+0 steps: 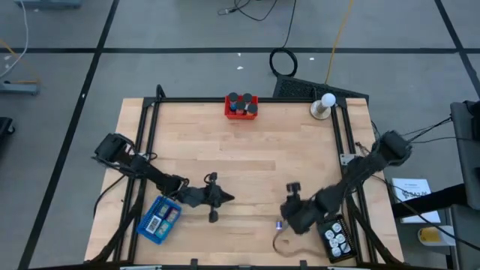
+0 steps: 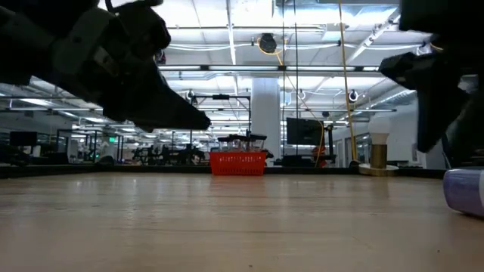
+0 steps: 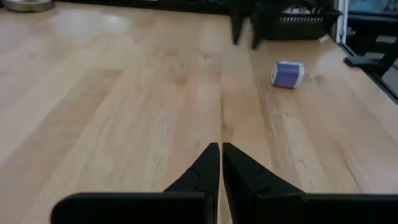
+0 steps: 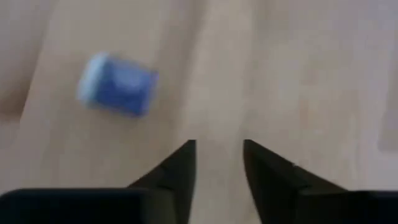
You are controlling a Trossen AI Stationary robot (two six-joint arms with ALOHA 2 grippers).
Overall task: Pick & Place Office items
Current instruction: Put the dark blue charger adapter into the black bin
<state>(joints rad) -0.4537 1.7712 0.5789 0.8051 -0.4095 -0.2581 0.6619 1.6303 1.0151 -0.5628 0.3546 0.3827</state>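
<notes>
A small blue-purple office item point(image 1: 278, 223) lies on its side on the wooden table near the front edge; it also shows in the low view point(image 2: 465, 189). My right gripper point(image 4: 219, 146) hovers just beside it point(image 4: 118, 84), pointing steeply down, fingers open a little, nothing between them. My left gripper point(image 3: 221, 149) is shut and empty left of the table's middle point(image 1: 227, 198), pointing toward the same item point(image 3: 287, 73), well short of it. Black cylinders stand in the red tray point(image 1: 241, 106).
A blue tray point(image 1: 159, 219) with white-labelled pieces sits at the front left, and a black tray point(image 1: 335, 236) with white pieces at the front right. The white ball on its stand point(image 1: 324, 105) is at the far right. Bare wood lies between the arms and the red tray.
</notes>
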